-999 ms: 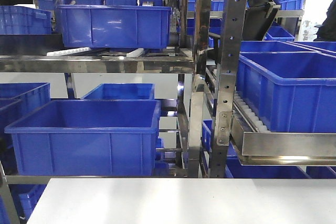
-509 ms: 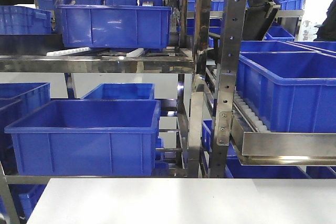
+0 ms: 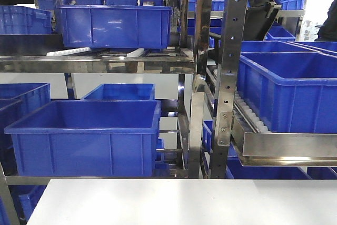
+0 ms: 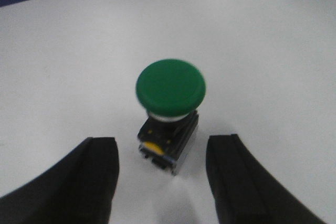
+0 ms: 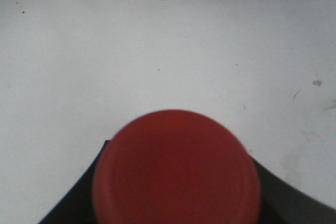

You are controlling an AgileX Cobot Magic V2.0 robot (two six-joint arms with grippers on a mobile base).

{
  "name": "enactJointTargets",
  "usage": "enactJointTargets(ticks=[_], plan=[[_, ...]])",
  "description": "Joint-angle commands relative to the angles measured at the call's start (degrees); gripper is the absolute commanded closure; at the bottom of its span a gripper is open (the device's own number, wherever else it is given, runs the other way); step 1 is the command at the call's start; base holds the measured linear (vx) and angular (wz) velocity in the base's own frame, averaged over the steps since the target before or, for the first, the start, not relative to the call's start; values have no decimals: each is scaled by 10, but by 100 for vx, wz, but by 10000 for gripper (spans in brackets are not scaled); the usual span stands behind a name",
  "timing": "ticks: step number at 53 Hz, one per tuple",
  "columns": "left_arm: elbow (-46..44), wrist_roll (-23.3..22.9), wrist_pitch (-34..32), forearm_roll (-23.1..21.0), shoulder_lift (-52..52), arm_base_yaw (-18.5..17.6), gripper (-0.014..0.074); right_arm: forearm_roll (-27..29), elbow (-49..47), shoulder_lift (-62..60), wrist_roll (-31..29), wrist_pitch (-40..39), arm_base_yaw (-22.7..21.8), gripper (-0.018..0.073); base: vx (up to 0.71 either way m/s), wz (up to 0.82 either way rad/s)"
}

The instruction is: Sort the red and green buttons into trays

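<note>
Left end effector (image 4: 163, 145) is open, with 1 black finger (image 4: 100, 177) at 9 o'clock and 1 at 3 o'clock of the green button (image 4: 170, 87). That button stands up on the white counter (image 4: 63, 66), between the tips, touching neither. Right end effector (image 5: 176, 146) has the red button (image 5: 176, 182) right up close, at 6 o'clock in its view; the big cap hides the tips, so I cannot tell if it grips. If 1 finger bumps the green button first, the tall button may tip over. No trays show on the counter, so a drop could land in the wrong place.
</note>
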Motion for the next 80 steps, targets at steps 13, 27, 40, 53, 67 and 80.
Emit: enactJointTargets(ticks=[13,27,40,53,67,80], plan=[[-69,-17,-154,18,100,-3,97,-3,-3,-20,5,-92,-3,569,0,0],[-95,-116,-184,38,130,-3,354,-6,-3,-20,5,-92,-3,569,0,0],[-95,-179,-154,58,109,-2,602,-6,-3,-20,4,-110,-3,569,0,0],[-97,-208,2,30,-30,-2,596,-53,-5,-81,5,-103,-3,569,0,0],[-181,-221,343,98,-198,-3,596,-83,-5,-287,97,109,-3,569,0,0],[-234,-233,551,117,-334,-23,596,-187,-34,-535,189,384,-3,569,0,0]])
